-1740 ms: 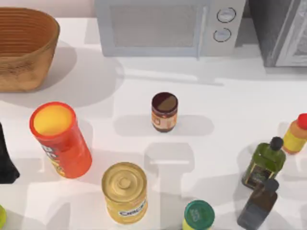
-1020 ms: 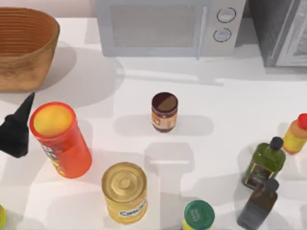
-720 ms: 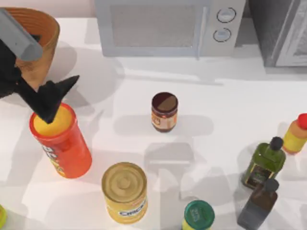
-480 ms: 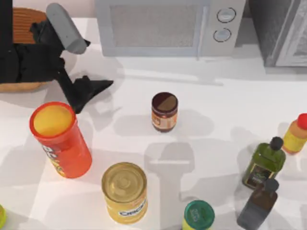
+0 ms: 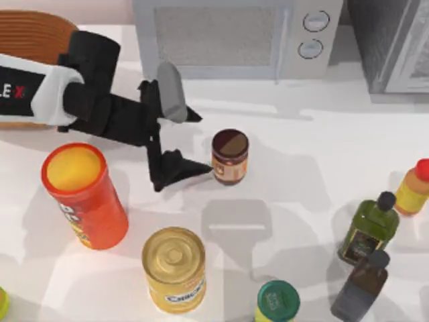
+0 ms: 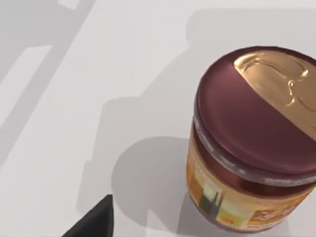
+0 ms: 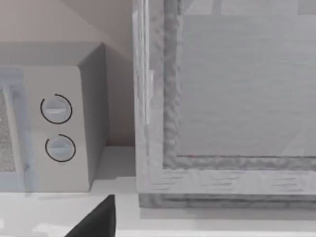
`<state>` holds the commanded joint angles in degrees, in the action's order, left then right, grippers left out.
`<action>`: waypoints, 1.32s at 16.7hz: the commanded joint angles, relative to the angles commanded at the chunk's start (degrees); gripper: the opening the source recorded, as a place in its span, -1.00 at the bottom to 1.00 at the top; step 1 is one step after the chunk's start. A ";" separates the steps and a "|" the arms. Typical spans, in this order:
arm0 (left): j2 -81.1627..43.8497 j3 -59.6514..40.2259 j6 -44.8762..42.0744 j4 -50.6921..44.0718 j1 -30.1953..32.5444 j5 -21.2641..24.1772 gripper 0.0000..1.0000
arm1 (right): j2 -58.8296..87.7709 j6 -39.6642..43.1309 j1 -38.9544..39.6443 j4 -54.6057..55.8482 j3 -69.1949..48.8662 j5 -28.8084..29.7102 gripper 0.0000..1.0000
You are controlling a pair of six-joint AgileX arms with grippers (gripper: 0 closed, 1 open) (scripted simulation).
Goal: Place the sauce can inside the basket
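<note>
Brown-lidded and orange-labelled, the sauce can [image 5: 230,156] stands upright on the white table [image 5: 315,154], near the middle and well in front of the microwave [image 5: 234,37]. In the left wrist view the sauce can [image 6: 254,143] sits close up, its dark lid catching a golden glare, with one dark fingertip [image 6: 94,222] at the picture's edge, apart from the label.

Just to the can's left in the top view is the left gripper [image 5: 191,142], reaching in from the left side of the table. Its fingers are spread wide: one tip [image 5: 194,168] lies at the can's lower left, almost touching the label, and the other [image 5: 188,114] points toward the microwave, well clear of the can. The can is beside the fingers, not yet between them.

Behind the left arm, at the table's far left corner, the wicker basket [image 5: 30,30] is partly covered by the arm. In front stand a tall red-orange tube [image 5: 84,194] and a yellow gold-lidded can [image 5: 174,268], with a green-capped container [image 5: 277,302] at the near edge. Bottles [image 5: 369,228] cluster at the right side.

The right wrist view shows the microwave's dials [image 7: 57,128] and one dark fingertip [image 7: 96,219]; whether the right gripper's fingers are spread I cannot tell.
</note>
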<state>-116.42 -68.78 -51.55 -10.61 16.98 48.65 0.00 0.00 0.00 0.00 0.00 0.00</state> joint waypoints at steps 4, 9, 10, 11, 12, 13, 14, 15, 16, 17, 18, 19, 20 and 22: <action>-1.25 -0.20 -0.67 -0.32 0.56 0.45 1.00 | 0.00 0.00 0.00 0.00 0.00 0.00 1.00; -2.71 -1.45 1.20 1.65 1.66 -0.10 1.00 | 0.00 0.00 0.00 0.00 0.00 0.00 1.00; -3.81 -2.17 2.50 3.01 2.73 -0.61 1.00 | 0.00 0.00 0.00 0.00 0.00 0.00 1.00; -4.95 -2.78 3.92 4.51 3.95 -1.25 1.00 | 0.00 0.00 0.00 0.00 0.00 0.00 1.00; -6.10 -3.26 5.30 6.11 5.22 -1.93 1.00 | 0.00 0.00 0.00 0.00 0.00 0.00 1.00; -7.26 -3.59 6.46 7.73 6.35 -2.56 1.00 | 0.00 0.00 0.00 0.00 0.00 0.00 1.00; -8.35 -3.80 7.32 9.21 7.22 -3.04 1.00 | 0.00 0.00 0.00 0.00 0.00 0.00 1.00; -9.30 -3.91 7.83 10.40 7.71 -3.33 1.00 | 0.00 0.00 0.00 0.00 0.00 0.00 1.00; -10.05 -3.89 8.03 11.30 7.88 -3.47 1.00 | 0.00 0.00 0.00 0.00 0.00 0.00 1.00; -10.52 -3.79 8.06 11.84 7.89 -3.48 1.00 | 0.00 0.00 0.00 0.00 0.00 0.00 1.00; -10.67 -3.74 8.06 11.97 7.88 -3.47 1.00 | 0.00 0.00 0.00 0.00 0.00 0.00 1.00; -10.67 -3.74 8.06 11.97 7.88 -3.47 1.00 | 0.00 0.00 0.00 0.00 0.00 0.00 1.00; -10.67 -3.74 8.06 11.97 7.88 -3.47 1.00 | 0.00 0.00 0.00 0.00 0.00 0.00 1.00; -10.67 -3.74 8.06 11.97 7.88 -3.47 0.85 | 0.00 0.00 0.00 0.00 0.00 0.00 1.00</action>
<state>-127.09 -72.52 -43.50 1.37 24.86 45.18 0.00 0.00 0.00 0.00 0.00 0.00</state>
